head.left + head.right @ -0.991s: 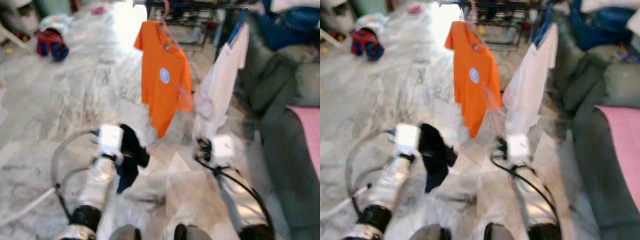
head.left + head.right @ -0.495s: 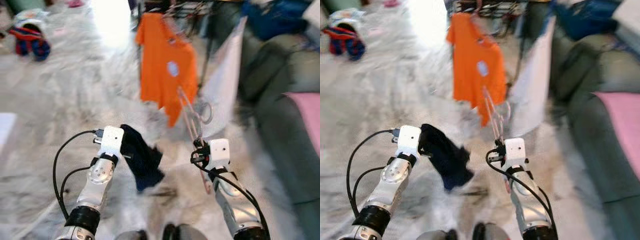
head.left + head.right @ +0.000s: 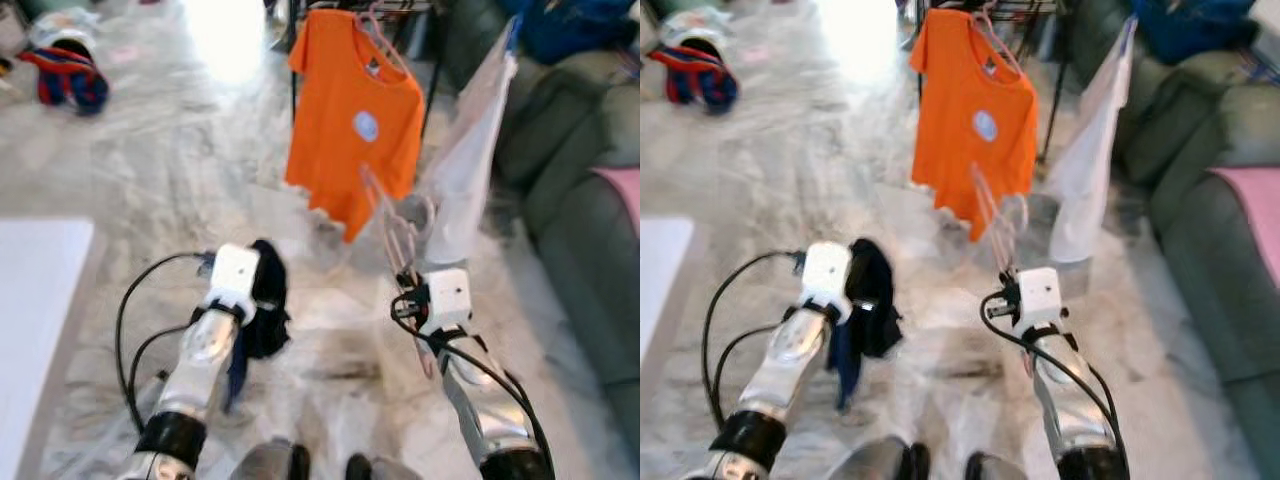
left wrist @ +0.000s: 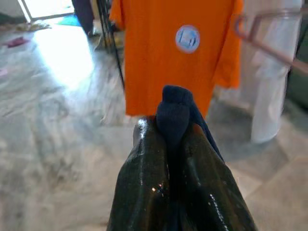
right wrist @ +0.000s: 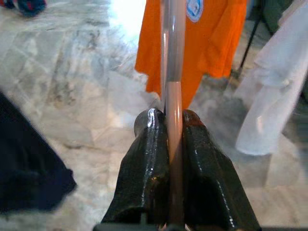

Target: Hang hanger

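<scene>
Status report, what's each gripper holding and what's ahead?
Left gripper shut on dark garment. Right gripper shut on pink hanger. Orange shirt and white shirt hang ahead.

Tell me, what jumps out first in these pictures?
A bright orange T-shirt hangs on a rack ahead, a white garment beside it to the robot's right. Below, the right gripper pinches a pink hanger, while the left gripper clamps a dark blue cloth over the marble floor.
</scene>
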